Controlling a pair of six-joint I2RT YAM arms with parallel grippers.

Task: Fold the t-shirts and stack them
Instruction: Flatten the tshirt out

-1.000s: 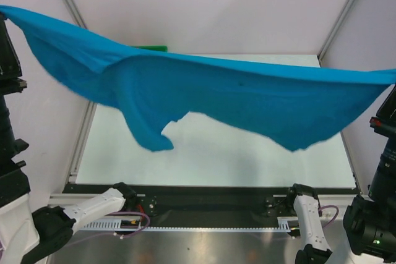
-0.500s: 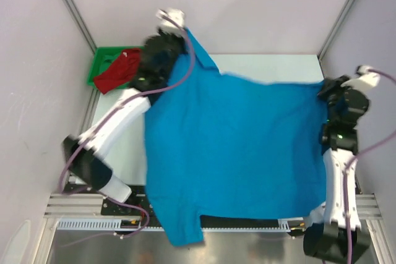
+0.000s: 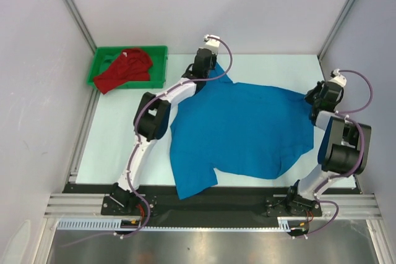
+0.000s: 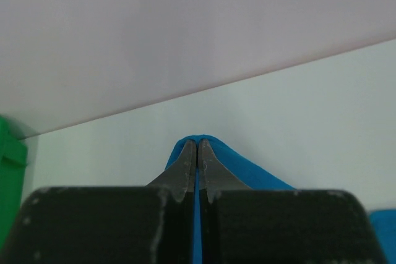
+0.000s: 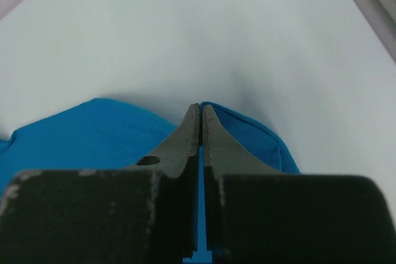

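Inside pale walls [image 3: 260, 10], the table [image 3: 117, 137] bears the blue shirt [image 3: 247, 128].

Plain pale walls [image 3: 260, 4] close in a whitish table [image 3: 111, 128] on 3 sides. 2 grey metal struts [image 3: 71, 5] climb the back corners. The light is soft and even.

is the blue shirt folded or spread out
Spread out: the blue shirt lies opened flat across the table, a sleeve reaching past the near edge, no fold visible.

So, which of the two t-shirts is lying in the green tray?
The red t-shirt, crumpled inside the green tray at the far left; the blue t-shirt lies spread on the table, outside it.
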